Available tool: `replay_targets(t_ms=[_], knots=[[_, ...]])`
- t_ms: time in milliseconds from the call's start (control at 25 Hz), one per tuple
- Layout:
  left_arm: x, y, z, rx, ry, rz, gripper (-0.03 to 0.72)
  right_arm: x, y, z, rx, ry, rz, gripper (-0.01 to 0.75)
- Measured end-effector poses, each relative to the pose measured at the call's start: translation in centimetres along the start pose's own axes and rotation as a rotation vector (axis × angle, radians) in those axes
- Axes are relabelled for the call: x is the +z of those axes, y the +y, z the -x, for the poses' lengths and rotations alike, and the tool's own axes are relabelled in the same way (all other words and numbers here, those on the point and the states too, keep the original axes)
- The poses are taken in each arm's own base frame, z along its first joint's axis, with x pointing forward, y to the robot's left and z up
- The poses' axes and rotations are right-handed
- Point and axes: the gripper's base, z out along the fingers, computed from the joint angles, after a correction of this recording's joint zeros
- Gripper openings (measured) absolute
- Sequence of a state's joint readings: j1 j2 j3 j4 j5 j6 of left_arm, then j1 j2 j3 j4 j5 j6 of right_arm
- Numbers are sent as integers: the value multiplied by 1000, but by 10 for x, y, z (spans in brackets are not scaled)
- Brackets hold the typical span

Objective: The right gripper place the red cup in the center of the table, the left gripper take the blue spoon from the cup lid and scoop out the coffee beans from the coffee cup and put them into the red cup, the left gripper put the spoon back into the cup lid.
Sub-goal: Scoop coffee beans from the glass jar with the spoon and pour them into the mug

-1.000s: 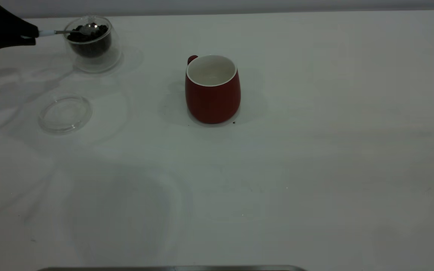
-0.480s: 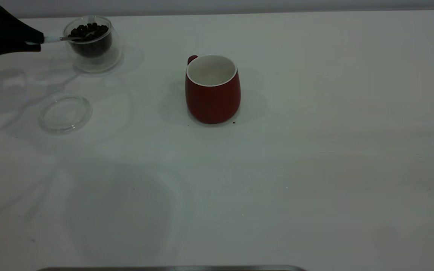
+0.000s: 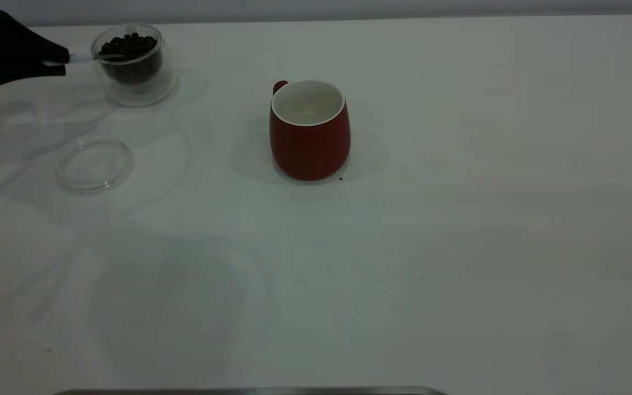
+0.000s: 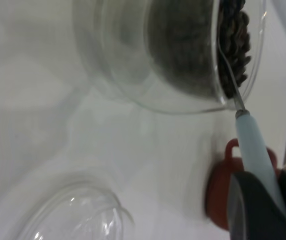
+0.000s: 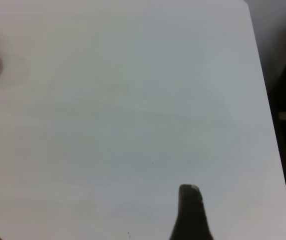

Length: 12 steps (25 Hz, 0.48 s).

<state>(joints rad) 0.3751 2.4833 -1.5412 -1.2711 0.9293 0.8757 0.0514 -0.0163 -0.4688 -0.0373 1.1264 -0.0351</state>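
Now the left hand [image 3: 55, 59], far left, pinches the blue spoon [image 3: 83, 57], bowl buried in the coffee beans [image 3: 129, 45]; right hand is open and empty.

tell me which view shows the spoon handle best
The left wrist view: the blue spoon is at its right side, its pale handle clamped in the left tool. The exterior view shows only a sliver; the right wrist view shows none.
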Motion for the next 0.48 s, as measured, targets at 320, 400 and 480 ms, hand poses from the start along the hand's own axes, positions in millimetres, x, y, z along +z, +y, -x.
replay_targets(t_ms=[320, 400, 480], knots=[[-11, 4, 3, -37, -32, -47, 126, 0, 0, 0, 0, 0, 0, 590], [-15, 5, 3, -42, -29, -63, 126, 0, 0, 0, 0, 0, 0, 590], [-19, 6, 3, -45, -28, -74, 126, 0, 0, 0, 0, 0, 0, 590]])
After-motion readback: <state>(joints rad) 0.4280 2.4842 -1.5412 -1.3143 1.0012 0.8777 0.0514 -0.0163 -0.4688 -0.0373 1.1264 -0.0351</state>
